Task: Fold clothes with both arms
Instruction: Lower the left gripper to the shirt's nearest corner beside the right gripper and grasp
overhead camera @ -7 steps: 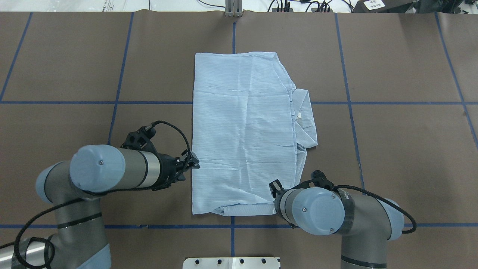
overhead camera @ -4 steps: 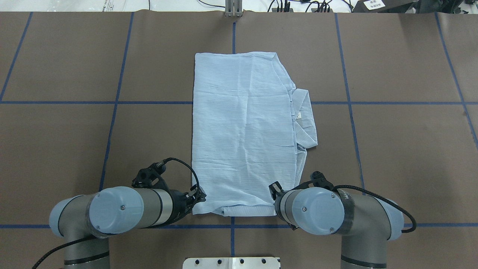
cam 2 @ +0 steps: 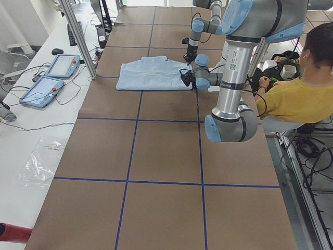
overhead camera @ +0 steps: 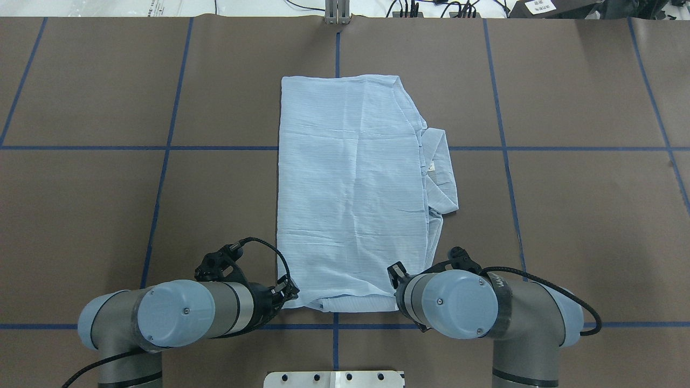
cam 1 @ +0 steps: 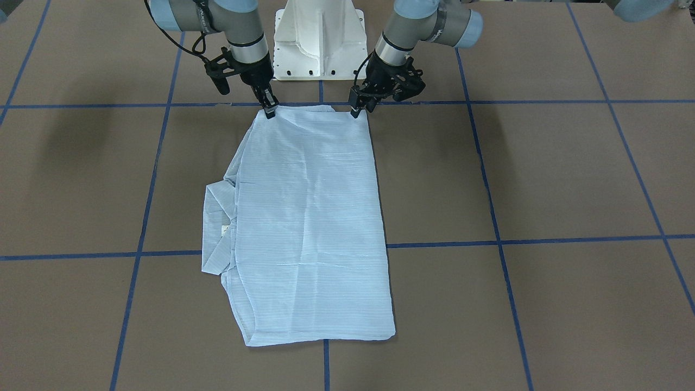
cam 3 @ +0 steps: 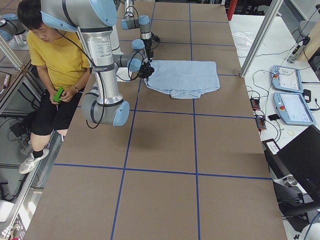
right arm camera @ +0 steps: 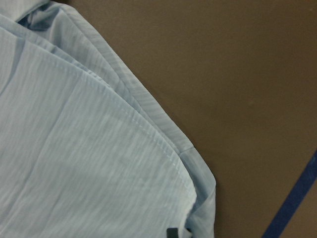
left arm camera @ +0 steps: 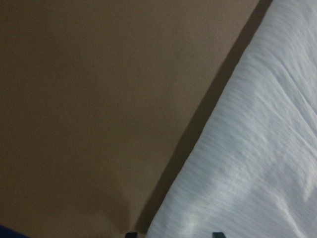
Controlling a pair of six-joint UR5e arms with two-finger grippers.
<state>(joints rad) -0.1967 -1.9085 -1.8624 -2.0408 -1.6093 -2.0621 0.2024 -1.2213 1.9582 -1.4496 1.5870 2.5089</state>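
The light-blue shirt (overhead camera: 350, 188) lies folded into a long rectangle in the middle of the table, its collar (overhead camera: 439, 172) poking out on the right side. It also shows in the front view (cam 1: 309, 217). My left gripper (overhead camera: 288, 293) is at the shirt's near left corner, and also shows in the front view (cam 1: 355, 111). In the left wrist view its jaws stand apart with the shirt's edge (left arm camera: 237, 163) between them. My right gripper (cam 1: 270, 112) is shut on the near right corner (right arm camera: 198, 198); in the overhead view its own wrist hides it.
The white pedestal base (cam 1: 317, 38) stands just behind both grippers. A person in a yellow shirt (cam 2: 296, 94) sits beside the robot. Control tablets (cam 2: 52, 78) lie beyond the table's far edge. Blue tape lines (overhead camera: 161, 148) cross the brown table.
My left arm has swung back toward the robot, from the shirt's left edge to its near left corner. The right arm and the shirt have not moved.
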